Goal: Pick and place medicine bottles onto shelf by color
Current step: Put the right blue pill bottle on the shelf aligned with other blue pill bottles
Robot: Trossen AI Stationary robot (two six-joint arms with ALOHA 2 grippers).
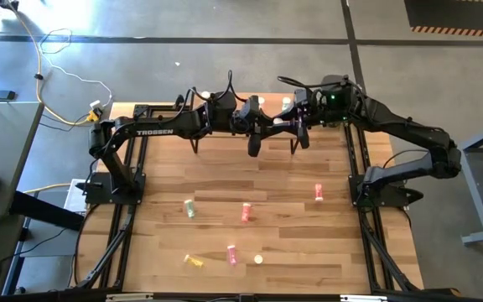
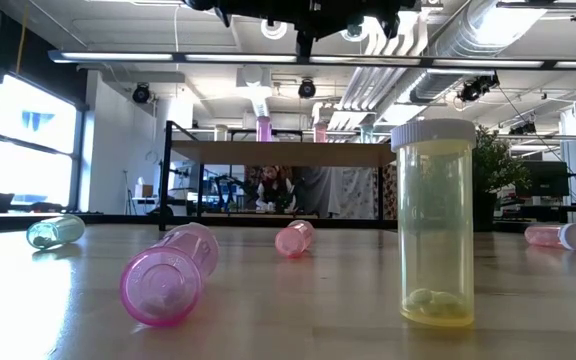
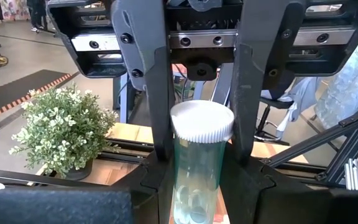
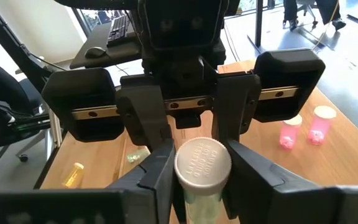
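Done so far: You have at least two pink bottles (image 2: 263, 127) standing on the shelf (image 2: 278, 153), below and just beyond the fingers. A paler one seems to stand beside them, though its colour is hard to call.

In hand: One pale green bottle (image 3: 197, 186) is up in the air over the shelf, caught between the two grippers where they meet nose to nose.

Left gripper (image 3: 202, 158): Its fingers are narrowed onto the bottle's body, one on each side.

Right gripper (image 4: 201, 152): Its fingers are drawn in against the bottle, also one on each side. It looks like a hand-over with both gripping, and you cannot tell which one carries the load.

Bottle axis: The long axis stands upright, across the line from one gripper to the other. The cap points up and the base points down.

Left to do: Six bottles wait on the table (image 1: 292, 243), well away from both sets of fingers. They are a green bottle (image 1: 189, 208), three pink lying ones (image 1: 246, 212), a lying yellow one (image 1: 193, 261) and an upright yellow bottle (image 2: 434, 225).

Judgement: You are less than halfway through. This bottle still has to be stood upright with its own colour.
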